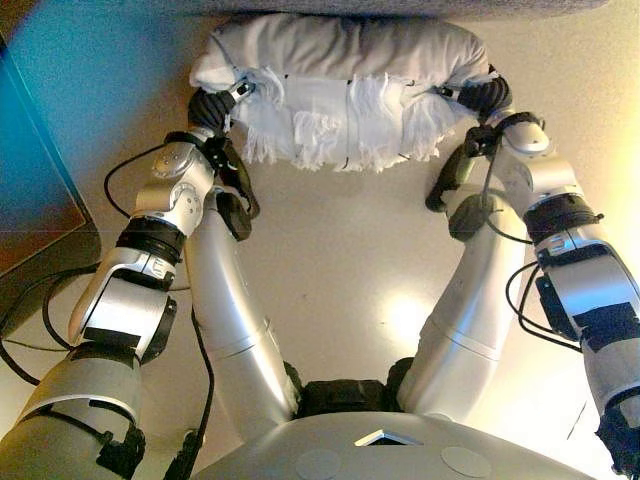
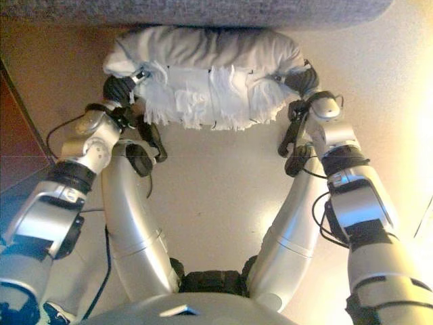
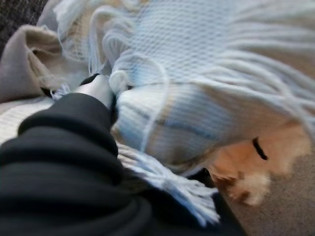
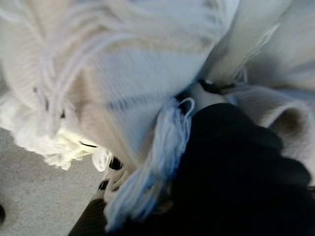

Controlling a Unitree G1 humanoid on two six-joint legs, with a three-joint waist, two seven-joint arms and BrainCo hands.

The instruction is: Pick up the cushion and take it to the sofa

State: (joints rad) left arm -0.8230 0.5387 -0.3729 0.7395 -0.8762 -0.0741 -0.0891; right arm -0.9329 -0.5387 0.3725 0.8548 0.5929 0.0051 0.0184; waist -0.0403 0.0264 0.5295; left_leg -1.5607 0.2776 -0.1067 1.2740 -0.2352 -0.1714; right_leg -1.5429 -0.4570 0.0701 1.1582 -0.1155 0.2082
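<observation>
A white knitted cushion [image 1: 340,90] with long fringes rests between my two hands, on the floor. My left hand [image 1: 212,108] presses on its left end and my right hand [image 1: 484,95] on its right end. Both hands are buried in the fabric and fringe. The left wrist view shows the cushion [image 3: 187,73] right against the hand's dark cover [image 3: 59,162]. The right wrist view shows the same, with the cushion [image 4: 108,64] against the cover [image 4: 236,172]. The grey sofa's [image 2: 203,10] front edge runs just beyond the cushion's far side.
A beige floor [image 1: 350,260] lies below the cushion, between my arms. A dark wooden piece of furniture [image 1: 30,200] stands along the left side.
</observation>
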